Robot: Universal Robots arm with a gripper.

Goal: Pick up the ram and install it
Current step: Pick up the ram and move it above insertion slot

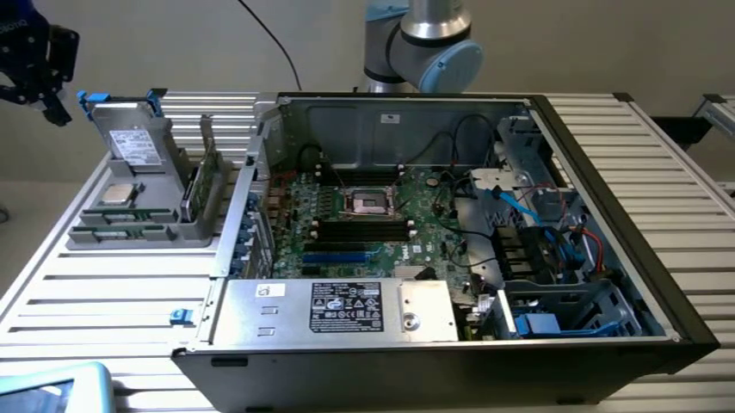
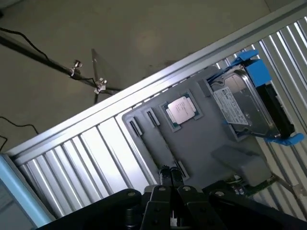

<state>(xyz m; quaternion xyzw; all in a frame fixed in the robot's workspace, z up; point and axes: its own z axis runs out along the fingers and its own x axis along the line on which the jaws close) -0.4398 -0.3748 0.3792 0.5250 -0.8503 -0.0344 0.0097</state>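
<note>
Claw (image 2: pixel 171 176) closed, empty, hanging high over tray (image 1: pixel 126 237) on desk (image 1: pixel 103 292). Ram (image 1: pixel 198 191) upright in tray edge slot, beside PC case (image 1: pixel 620 284).

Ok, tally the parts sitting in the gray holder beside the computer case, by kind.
hard drive: 1
processor chip: 1
ram stick: 2
expansion card: 1
Total: 5
</note>
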